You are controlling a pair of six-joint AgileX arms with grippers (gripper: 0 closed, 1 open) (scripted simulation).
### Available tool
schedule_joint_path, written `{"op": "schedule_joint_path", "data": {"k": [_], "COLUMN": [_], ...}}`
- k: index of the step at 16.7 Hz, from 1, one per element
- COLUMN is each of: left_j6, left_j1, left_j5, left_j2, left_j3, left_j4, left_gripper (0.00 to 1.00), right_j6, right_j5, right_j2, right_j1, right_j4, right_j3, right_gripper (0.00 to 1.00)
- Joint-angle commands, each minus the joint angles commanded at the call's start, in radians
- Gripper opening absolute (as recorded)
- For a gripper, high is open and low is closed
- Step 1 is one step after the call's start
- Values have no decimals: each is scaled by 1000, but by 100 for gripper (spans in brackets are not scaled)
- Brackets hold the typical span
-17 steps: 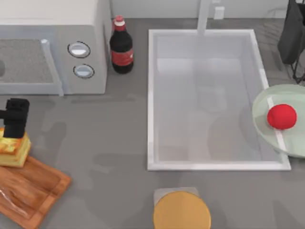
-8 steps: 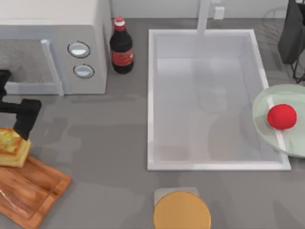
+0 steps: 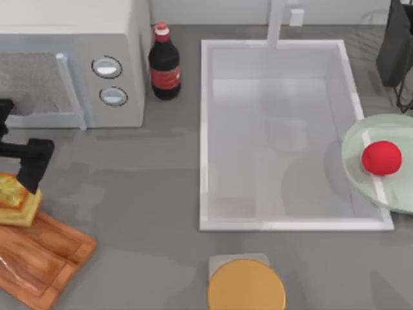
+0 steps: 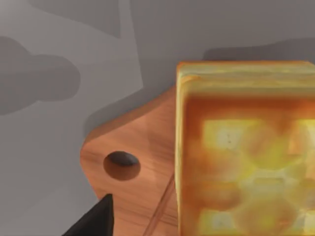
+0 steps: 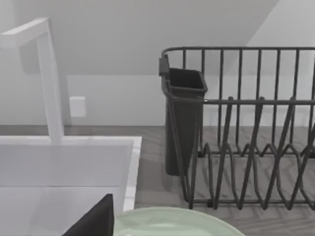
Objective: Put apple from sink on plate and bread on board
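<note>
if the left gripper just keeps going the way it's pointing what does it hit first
Probably the yellow-golden bread block on the brown wooden cutting board; the left gripper looks down on it, though depth is unclear.

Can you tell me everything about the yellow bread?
The bread is a thick, square, golden-yellow slice with an orange-brown crust edge and a patchy toasted face. It lies flat on the far corner of the wooden board, at the table's left side. The left gripper is just beyond it, not holding it.
</note>
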Motion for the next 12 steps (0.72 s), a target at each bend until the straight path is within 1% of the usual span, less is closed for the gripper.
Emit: {"op": "schedule_joint_path", "data": {"k": [4, 9, 12], "left_j6": [14, -5, -9], "left_j1": [14, -6, -10], "left_j5": [-1, 1, 1], "left_j2": [17, 86, 100], "left_j3": [-75, -147, -148], "left_j4": [91, 230, 248], "left_gripper": [100, 100, 100], "right_j6": [0, 0, 0], "right_j5": [0, 0, 0], "right_j2": [0, 0, 0], "right_j1": [0, 0, 0], "right_j4": [0, 0, 0], "right_j3": [0, 0, 0], "right_gripper": [100, 100, 100]}}
